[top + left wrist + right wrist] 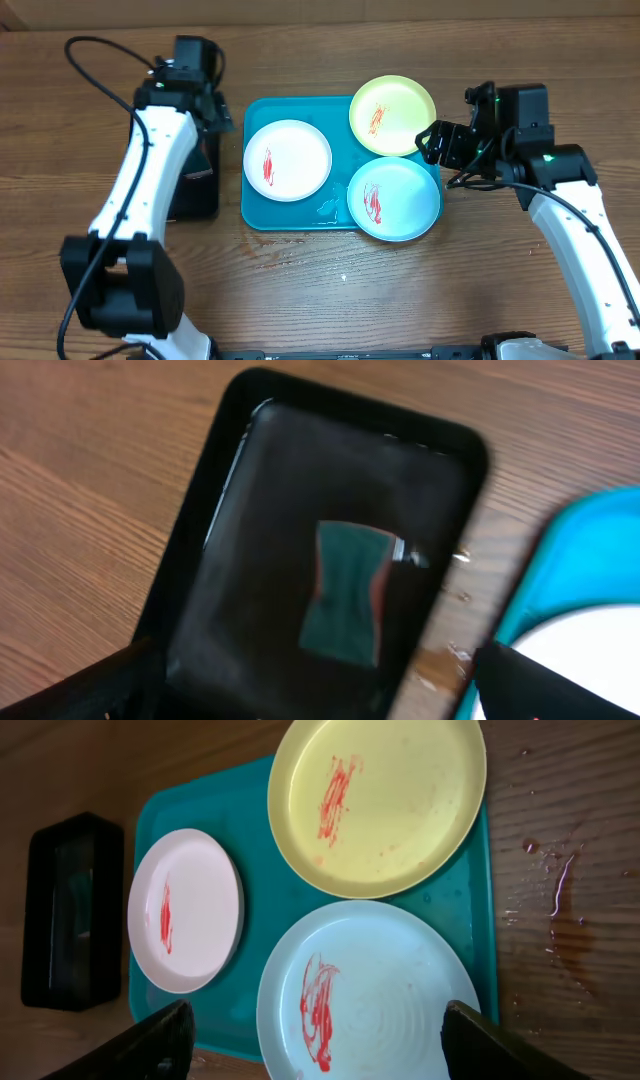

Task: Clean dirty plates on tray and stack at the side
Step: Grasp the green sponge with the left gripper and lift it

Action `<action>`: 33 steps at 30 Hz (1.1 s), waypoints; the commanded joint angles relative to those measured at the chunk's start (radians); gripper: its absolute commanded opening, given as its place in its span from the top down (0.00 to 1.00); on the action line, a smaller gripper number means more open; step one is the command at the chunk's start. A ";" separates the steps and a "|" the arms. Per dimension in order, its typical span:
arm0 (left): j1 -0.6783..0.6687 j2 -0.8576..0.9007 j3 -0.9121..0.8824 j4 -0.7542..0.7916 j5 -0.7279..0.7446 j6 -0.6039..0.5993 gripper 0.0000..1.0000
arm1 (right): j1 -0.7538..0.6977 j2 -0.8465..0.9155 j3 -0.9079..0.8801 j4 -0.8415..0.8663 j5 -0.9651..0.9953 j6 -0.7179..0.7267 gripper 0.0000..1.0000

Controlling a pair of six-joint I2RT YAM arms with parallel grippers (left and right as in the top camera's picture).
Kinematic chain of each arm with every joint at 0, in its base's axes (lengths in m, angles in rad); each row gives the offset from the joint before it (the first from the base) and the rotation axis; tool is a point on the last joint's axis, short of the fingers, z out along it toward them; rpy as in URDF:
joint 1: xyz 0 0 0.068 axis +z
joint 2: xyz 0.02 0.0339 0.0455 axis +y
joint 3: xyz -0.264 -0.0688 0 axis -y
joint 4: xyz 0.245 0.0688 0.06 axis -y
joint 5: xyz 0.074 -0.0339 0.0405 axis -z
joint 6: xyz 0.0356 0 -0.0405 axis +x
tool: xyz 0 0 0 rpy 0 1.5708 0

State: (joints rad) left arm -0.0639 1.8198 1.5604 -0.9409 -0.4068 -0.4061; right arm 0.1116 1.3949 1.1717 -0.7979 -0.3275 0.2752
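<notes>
Wooden table (330, 285); black tray (300, 470) with sponge (347, 592) beside teal tray (257, 215)

The left arm (150, 170) stretches along the left side of the tray (285, 215). The left gripper (212, 108) hovers just off the tray's far-left corner, fingers spread wide with nothing between them. The right arm (590, 230) bends in from the tray's right side, and the right gripper (432, 142) hangs over its right edge, fingers apart and empty.

left arm (145, 160) hides part of the black tray (195, 190); the block (345, 595) inside is blurred; mint plate (370, 990) is cropped.
</notes>
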 commanded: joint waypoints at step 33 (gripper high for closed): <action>0.092 0.287 0.000 0.117 0.217 0.051 0.69 | 0.007 0.042 0.026 -0.016 0.013 0.032 0.32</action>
State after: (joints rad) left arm 0.0269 2.0949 1.5604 -0.8291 -0.1974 -0.3603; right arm 0.1131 1.4338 1.1725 -0.8154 -0.3248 0.3069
